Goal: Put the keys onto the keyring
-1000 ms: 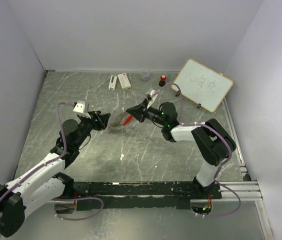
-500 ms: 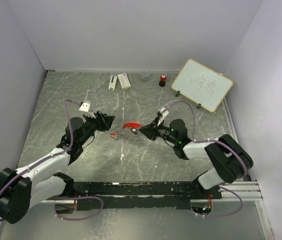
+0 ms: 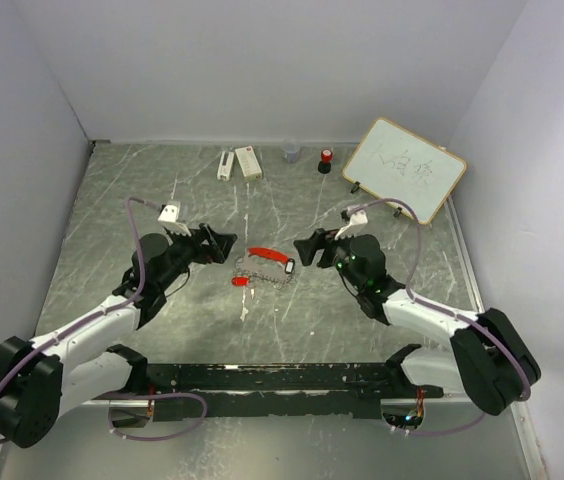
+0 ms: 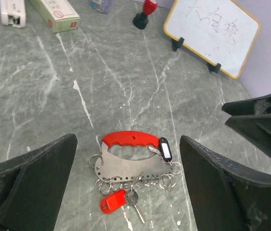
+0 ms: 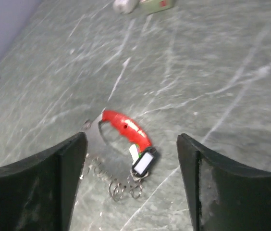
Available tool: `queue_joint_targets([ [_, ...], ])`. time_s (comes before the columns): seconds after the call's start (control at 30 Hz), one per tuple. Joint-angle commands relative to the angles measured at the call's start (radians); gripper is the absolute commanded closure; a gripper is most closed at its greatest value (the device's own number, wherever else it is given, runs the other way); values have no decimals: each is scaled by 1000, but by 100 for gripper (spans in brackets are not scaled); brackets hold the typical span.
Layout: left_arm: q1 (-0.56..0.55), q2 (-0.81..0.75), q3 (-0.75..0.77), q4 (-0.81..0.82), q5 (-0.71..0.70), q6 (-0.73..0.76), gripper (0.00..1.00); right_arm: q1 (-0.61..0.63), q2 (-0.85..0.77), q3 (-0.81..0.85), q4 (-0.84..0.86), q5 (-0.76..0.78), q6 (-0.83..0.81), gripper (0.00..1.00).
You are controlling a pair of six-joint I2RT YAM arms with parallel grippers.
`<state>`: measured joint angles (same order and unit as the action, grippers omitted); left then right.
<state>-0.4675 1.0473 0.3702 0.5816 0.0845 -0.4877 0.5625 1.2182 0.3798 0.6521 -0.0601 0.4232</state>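
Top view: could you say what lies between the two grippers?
The keyring, with red key and black key, lies between left gripper and right gripper, clearest in the top view.

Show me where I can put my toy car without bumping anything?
Free: back left, between the wall and the boxes; and the front, between the keyring and the rail. Crowded: the middle, where left fingers and right fingers flank the keyring, and the back by the whiteboard.
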Motion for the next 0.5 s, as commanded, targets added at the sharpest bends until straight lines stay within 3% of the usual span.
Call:
queue_joint_targets([
  [0.0, 7, -32, 97, -180, -97, -71, 0, -3, -74, 84, -266, 417, 183, 10],
  [0.03, 7, -31, 126, -224, -90, -64, 0, -3, -91, 97, -315, 496, 224, 1],
  [0.2, 4, -62, 151, -253, -80, -61, 0, -3, -170, 125, -535, 749, 358, 0],
  [0.3, 4, -99, 137, -252, -97, -61, 0, -3, -214, 166, -750, 883, 491, 0],
  [0.37, 4, -118, 141, -270, -120, -56, 0, -4, -231, 181, -872, 934, 549, 0],
  [0.47, 3, -140, 140, -295, -131, -52, 0, -3, -255, 180, -926, 913, 540, 0],
])
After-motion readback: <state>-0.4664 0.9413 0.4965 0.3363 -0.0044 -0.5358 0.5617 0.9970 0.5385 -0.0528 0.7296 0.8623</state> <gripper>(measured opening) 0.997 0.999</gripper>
